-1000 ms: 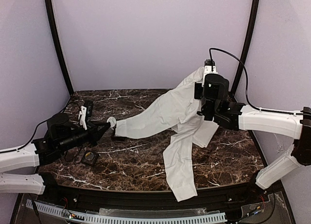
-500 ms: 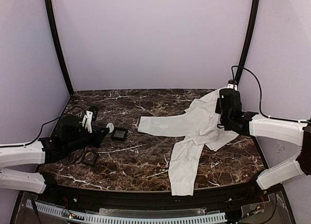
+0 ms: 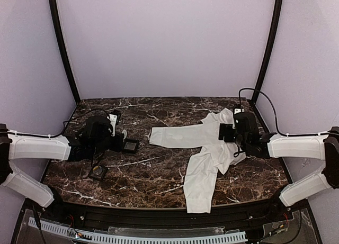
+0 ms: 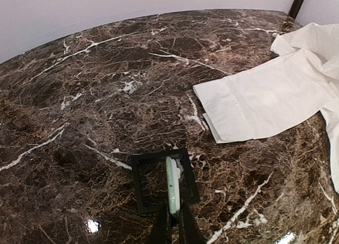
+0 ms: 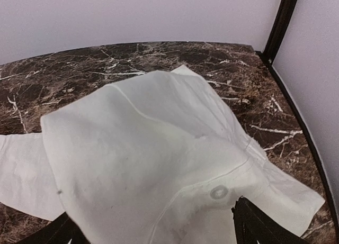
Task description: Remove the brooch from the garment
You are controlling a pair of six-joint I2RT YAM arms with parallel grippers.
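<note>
The brooch [image 4: 174, 183], a pale green disc seen edge-on, is pinched in my left gripper [image 4: 174, 215], which is shut on it just above a small black square tray [image 4: 139, 186]. In the top view the brooch [image 3: 123, 133] sits at the left gripper [image 3: 119, 136] tip, apart from the garment [image 3: 180, 135]. This white shirt lies spread on the marble at centre right. My right gripper [image 3: 226, 132] hovers low over the shirt's upper part. In the right wrist view its dark fingers [image 5: 257, 225] stand wide apart and open, with the garment [image 5: 132, 148] below and between them.
A second black square tray [image 3: 97, 171] lies near the left front. A shirt sleeve [image 4: 265, 98] ends right of the first tray [image 3: 130, 145]. A shirt button [image 5: 219, 191] shows near my right finger. Black frame posts [image 3: 267, 48] stand at the back corners.
The right gripper came down from holding the shirt high, opened, and the shirt now lies on the table. The left arm swung in, bringing the brooch over the black tray.
</note>
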